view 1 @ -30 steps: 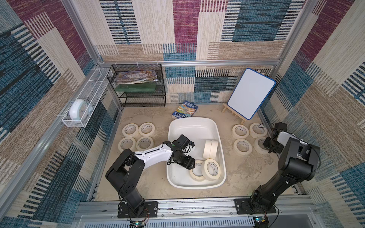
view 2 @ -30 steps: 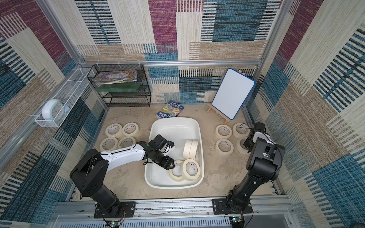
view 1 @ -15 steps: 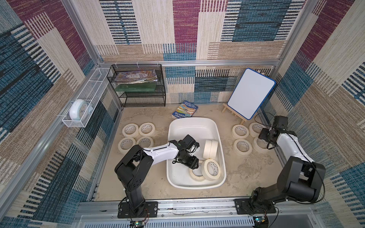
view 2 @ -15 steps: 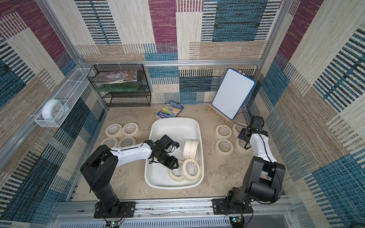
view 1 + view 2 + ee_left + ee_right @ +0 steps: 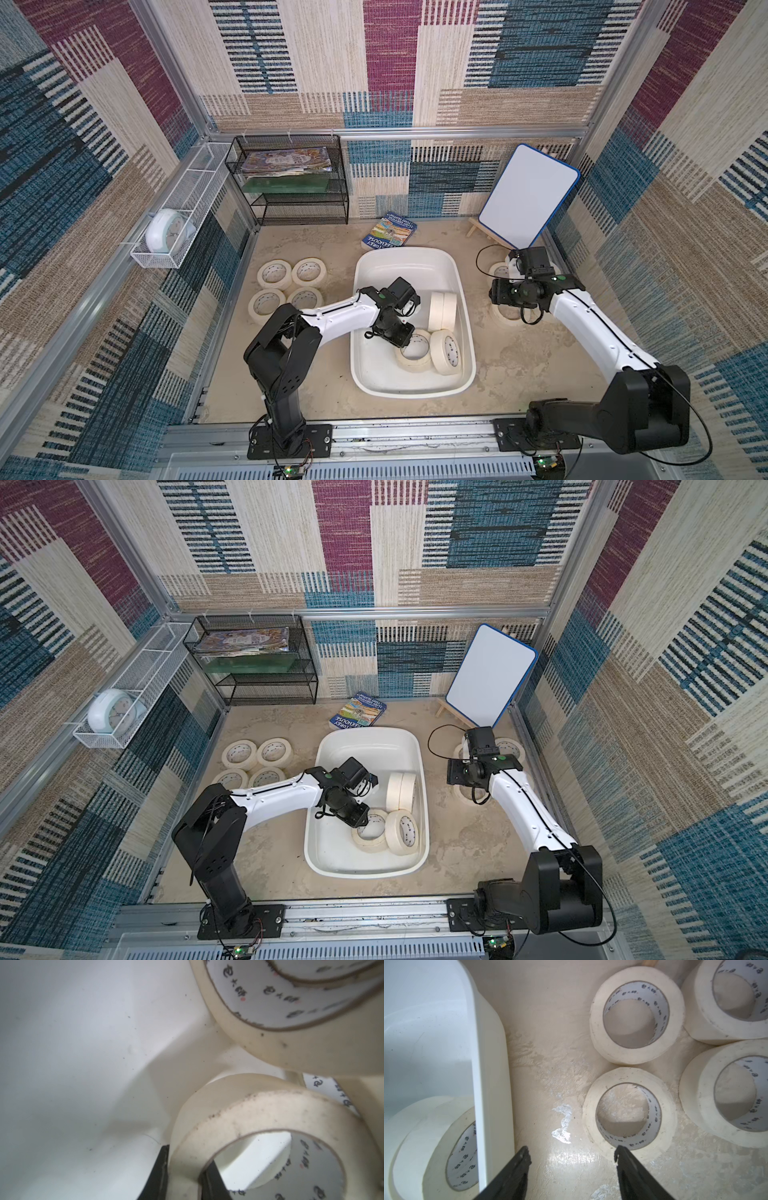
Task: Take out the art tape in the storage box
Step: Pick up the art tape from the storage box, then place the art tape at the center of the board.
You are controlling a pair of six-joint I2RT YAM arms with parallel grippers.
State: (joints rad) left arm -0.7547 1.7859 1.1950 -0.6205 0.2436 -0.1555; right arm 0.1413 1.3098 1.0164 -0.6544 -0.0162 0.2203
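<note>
— Fingers [image 5: 160, 1172] of the left gripper [image 5: 187, 1159]: how do they sit?

— Narrow. A second ago they are spread; now they pinch the wall of the flat roll [image 5: 239, 1113] in the box [image 5: 83, 1043], one finger outside the ring and one inside the core.

— What does that mean for the task?

— The grasp looks made, so lifting this roll out is likely next. It seems to lie low in the box, not yet raised.

— Where is the rest of the tape, from left to right?

— Both top views show the left rolls [image 5: 291, 286], four of them, lying flat on the table [image 5: 519, 365] beside the box. Inside the box, the leaning roll [image 5: 446, 353] rests on edge against the flat roll. The standing pair [image 5: 442, 309] is upright by the right wall. That leaves four rolls inside.

— And the right gripper [image 5: 572, 1153]?

— Its jaws are closed a second ago and now stand wide, holding nothing. It hangs over bare table between the box wall and the right rolls [image 5: 637, 1016], four lying flat. One fingertip overlaps the rim of the nearest roll, but I cannot tell whether it touches.

— So what has changed there?

— It appears to have just let a roll go on the table. That arm looks free for another.
</note>
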